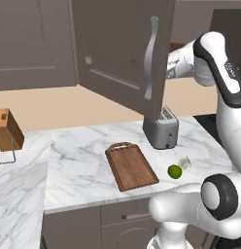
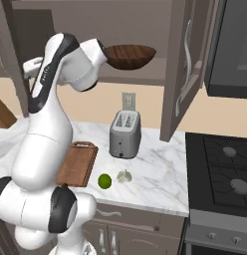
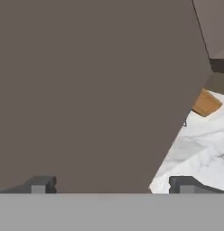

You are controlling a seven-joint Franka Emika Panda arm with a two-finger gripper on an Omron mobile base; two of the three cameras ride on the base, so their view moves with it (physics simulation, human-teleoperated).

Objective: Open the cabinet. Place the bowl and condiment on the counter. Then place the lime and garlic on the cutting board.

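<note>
Your two dark fingertips (image 3: 40,184) stand wide apart with nothing between them, facing the grey-brown panelled cabinet door (image 1: 123,48) swung open above the white marble counter (image 1: 83,165), where the bright green lime (image 1: 175,171) and pale lumpy garlic bulb (image 2: 124,176) sit beside the reddish-brown wooden cutting board (image 1: 131,167), the dark brown wooden bowl (image 2: 130,56) up in the cabinet.

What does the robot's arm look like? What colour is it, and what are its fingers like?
The arm is glossy white, made of thick rounded tube-like segments. Its joints are dark: round black rings and caps sit where the segments meet, and a black band runs along the upper link. No loose cables show. In the hand view, the fingertips are small, blocky and dark grey, each with a paler grey square pad.
</note>
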